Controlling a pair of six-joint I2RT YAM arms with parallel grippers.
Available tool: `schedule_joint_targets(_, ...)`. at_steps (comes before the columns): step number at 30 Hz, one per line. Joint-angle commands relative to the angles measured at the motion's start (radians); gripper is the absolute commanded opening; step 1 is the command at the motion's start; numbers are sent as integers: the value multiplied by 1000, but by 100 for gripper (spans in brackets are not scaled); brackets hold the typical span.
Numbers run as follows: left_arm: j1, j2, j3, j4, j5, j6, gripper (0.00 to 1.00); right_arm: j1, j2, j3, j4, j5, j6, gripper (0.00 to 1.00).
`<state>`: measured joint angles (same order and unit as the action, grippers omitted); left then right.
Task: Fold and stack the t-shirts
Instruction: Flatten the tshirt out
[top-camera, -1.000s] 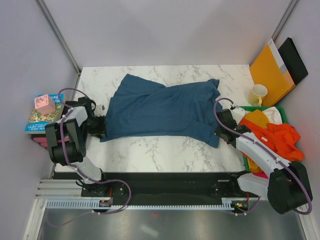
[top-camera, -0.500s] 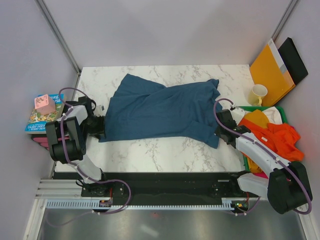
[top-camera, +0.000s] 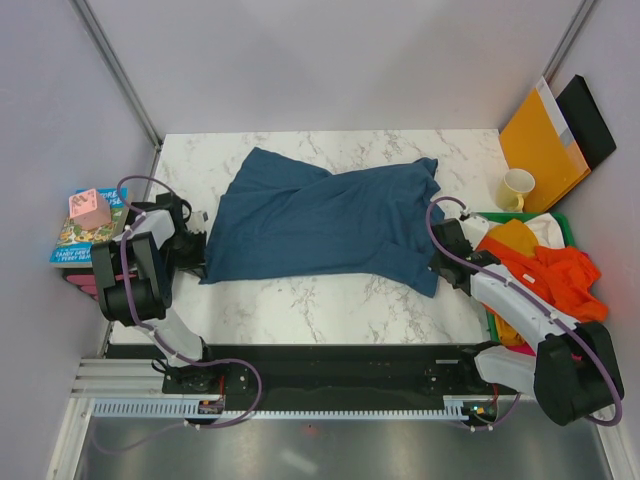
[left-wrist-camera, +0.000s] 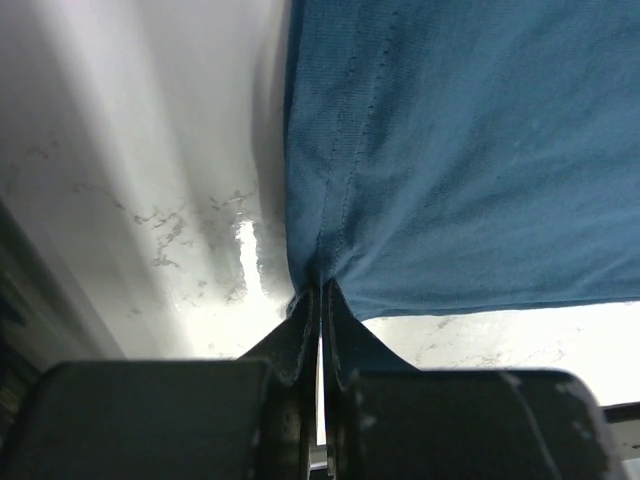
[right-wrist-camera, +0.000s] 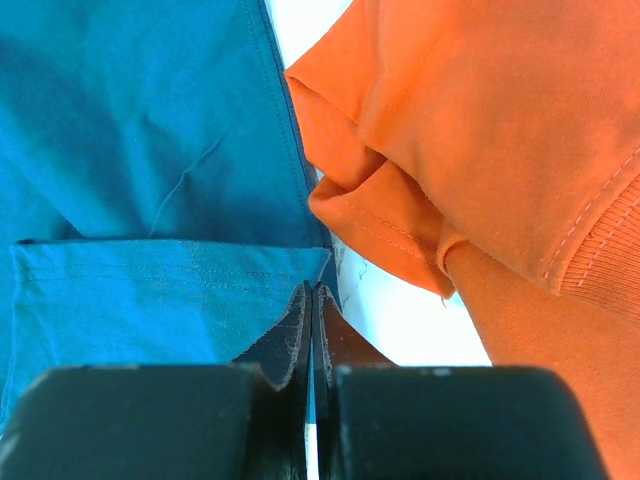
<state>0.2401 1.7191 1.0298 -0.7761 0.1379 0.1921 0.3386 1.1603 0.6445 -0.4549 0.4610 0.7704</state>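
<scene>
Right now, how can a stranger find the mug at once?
Find the white marble table, then follow its right edge toward the far end. There, between the big orange envelope and the green bin of clothes, is the mug: small, round and pale yellow, the only cup in sight.

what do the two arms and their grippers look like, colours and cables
Both the left arm and right arm have white shells between chunky black cylindrical joints, with a thin purple cable looping along each. The left gripper and right gripper have flat, tapered black fingers. No markings are visible.
</scene>
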Motion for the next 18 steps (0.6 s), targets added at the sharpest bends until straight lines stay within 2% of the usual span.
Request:
schedule_joint_targets(1, -2, -64, -7, -2, 127, 38, 2, 4, -10, 12, 30, 1, -8, 0)
schedule_joint_targets(6, -4, -205, 73, -12, 323, 0, 2, 5, -51, 92, 19, 16, -108, 0)
schedule_joint_targets(18, -4, -412, 403, -86, 454, -106, 2, 4, -100, 506, -148, 110, -307, 0)
